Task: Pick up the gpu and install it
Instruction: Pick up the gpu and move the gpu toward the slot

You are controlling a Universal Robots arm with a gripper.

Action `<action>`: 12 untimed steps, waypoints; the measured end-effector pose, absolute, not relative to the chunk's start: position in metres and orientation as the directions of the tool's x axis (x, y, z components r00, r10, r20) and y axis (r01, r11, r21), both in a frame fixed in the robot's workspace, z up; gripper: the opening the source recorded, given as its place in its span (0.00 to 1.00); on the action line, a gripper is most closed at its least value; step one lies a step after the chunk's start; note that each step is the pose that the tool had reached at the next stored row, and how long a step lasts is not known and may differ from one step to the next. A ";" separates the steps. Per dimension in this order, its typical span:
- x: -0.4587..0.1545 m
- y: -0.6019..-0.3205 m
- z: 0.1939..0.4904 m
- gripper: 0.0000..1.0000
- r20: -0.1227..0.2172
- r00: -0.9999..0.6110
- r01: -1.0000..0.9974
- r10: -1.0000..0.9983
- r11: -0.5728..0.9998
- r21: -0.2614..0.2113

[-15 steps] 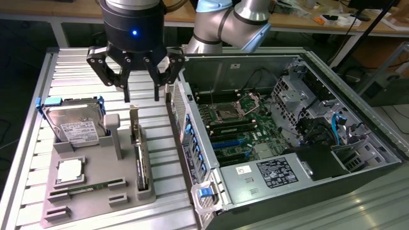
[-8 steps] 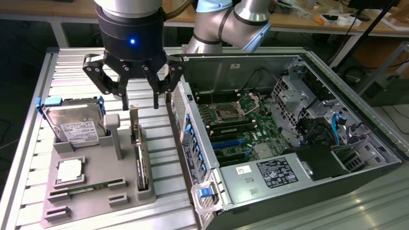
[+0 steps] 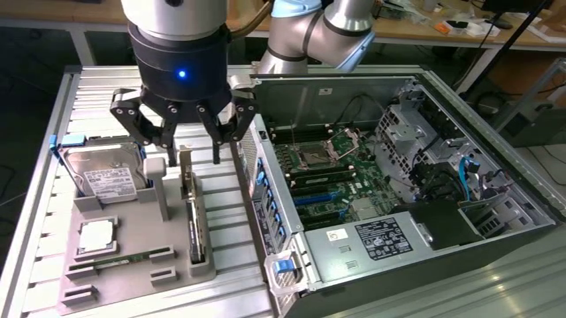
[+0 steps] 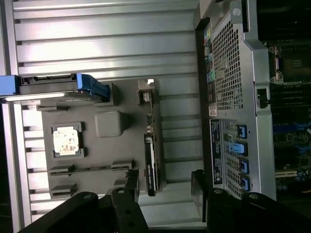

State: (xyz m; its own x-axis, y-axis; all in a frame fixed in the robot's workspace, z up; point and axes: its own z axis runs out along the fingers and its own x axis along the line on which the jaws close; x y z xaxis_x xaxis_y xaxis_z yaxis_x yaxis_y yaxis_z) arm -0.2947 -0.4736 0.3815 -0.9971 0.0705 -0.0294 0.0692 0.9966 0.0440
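The gpu (image 3: 191, 211), a long slim dark card with a silver end bracket, stands on edge in a slot of the grey holder tray (image 3: 132, 228) at the exterior view's left. My gripper (image 3: 190, 151) hangs open just above the card's bracket end, touching nothing. In the wrist view the gpu (image 4: 150, 150) lies below the gripper (image 4: 164, 187), closer to one of its black fingers (image 4: 131, 182) than the other. The open computer case (image 3: 495, 165) lies beside the tray, its motherboard (image 3: 332, 169) with blue slots exposed.
On the same tray sit a silver hard drive (image 3: 108, 177) with blue side rails, a CPU (image 3: 95, 236) and a thin RAM stick (image 3: 131, 258). The case's rear wall (image 3: 265, 199) with blue clips stands close beside the gpu. Ribbed aluminium table (image 3: 97, 86) surrounds everything.
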 end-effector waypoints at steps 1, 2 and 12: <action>-0.296 -0.474 0.380 0.56 -0.030 -0.997 0.069 0.070 0.997 0.044; -0.297 -0.474 0.379 0.56 -0.031 -0.997 0.069 0.070 0.997 0.044; -0.301 -0.474 0.360 0.56 -0.035 -0.997 0.069 0.070 0.997 0.044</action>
State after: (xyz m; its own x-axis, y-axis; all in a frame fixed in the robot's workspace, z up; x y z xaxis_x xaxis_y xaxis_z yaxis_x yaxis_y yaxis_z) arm -0.3005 -0.4741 0.3600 -0.9969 0.0704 -0.0352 0.0688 0.9966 0.0443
